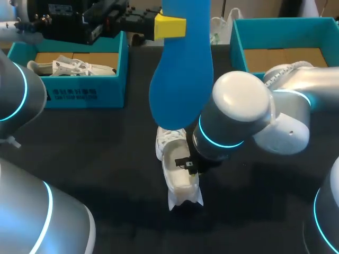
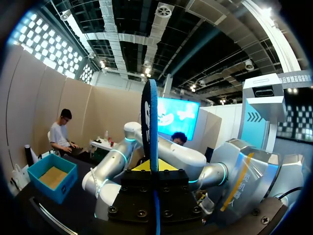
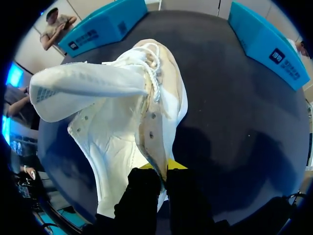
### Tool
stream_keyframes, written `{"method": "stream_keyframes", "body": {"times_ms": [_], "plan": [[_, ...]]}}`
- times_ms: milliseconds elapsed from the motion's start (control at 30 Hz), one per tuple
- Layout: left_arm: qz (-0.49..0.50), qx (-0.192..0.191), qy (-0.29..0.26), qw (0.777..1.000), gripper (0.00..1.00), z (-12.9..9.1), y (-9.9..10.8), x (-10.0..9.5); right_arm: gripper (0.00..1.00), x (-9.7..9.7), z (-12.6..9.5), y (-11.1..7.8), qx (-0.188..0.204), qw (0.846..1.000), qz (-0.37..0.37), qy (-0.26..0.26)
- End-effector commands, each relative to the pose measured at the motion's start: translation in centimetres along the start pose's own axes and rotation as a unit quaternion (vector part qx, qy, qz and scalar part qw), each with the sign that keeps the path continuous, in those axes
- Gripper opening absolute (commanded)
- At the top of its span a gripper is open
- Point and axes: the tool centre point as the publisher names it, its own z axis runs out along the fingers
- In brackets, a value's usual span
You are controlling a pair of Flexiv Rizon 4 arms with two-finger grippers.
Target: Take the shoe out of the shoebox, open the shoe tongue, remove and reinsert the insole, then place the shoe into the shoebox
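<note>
The left arm came in high over the table (image 1: pixel 95 159), left gripper (image 1: pixel 168 25) clamped on the blue insole (image 1: pixel 183 74) hanging downward. The right arm bent steeply down; right gripper (image 3: pixel 164 172) pinched the white shoe (image 1: pixel 177 172) by its side wall, mid-table

Left blue shoebox (image 1: pixel 108 84), front wall: dark print (image 1: pixel 71 94) was present, but no character of it could be read.

Blue insole (image 1: pixel 183 79) above white shoe (image 1: pixel 177 170)
</note>
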Motion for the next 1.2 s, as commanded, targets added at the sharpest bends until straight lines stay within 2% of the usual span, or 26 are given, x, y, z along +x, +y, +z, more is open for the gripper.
{"method": "stream_keyframes", "body": {"times_ms": [33,300,333,400,533,767,800,867,900,1200], "plan": [[0.000,0.001,0.002,1.000,0.00,0.1,0.0,-0.1,0.00,-0.1,0.0,-0.6,-0.003,1.000,0.007,0.003],[0.000,0.001,0.002,1.000,0.00,0.1,0.0,-0.1,0.00,-0.2,0.5,-1.2,-0.003,1.000,0.022,0.009],[0.000,0.001,0.002,1.000,0.00,0.1,0.0,-0.1,0.40,-0.1,0.5,-1.1,-0.003,1.000,0.022,0.009],[0.000,0.001,0.002,1.000,0.00,0.1,0.0,-0.1,1.00,-0.1,0.1,-1.0,-0.005,1.000,0.023,0.007],[0.000,0.001,0.002,1.000,0.00,0.1,0.0,-0.1,1.00,0.0,-1.8,-0.4,-0.007,1.000,0.016,0.002],[0.000,0.001,0.002,1.000,0.00,0.1,0.0,-0.1,1.00,-0.3,-7.8,0.1,0.001,1.000,0.006,-0.011],[0.000,0.001,0.002,1.000,0.00,0.1,0.0,-0.1,1.00,-0.4,-8.5,0.2,-0.002,1.000,0.002,-0.005],[0.000,0.001,0.002,1.000,0.00,0.1,0.0,-0.1,1.00,-1.1,-9.5,0.3,0.008,0.999,0.000,0.041],[0.000,0.001,0.002,1.000,0.00,0.1,0.0,-0.1,1.00,-1.4,-9.9,0.4,0.012,0.999,-0.003,0.039],[0.000,0.001,0.002,1.000,0.00,0.1,0.0,-0.1,1.00,-1.4,-9.9,0.4,0.012,0.999,-0.003,0.039]]}}
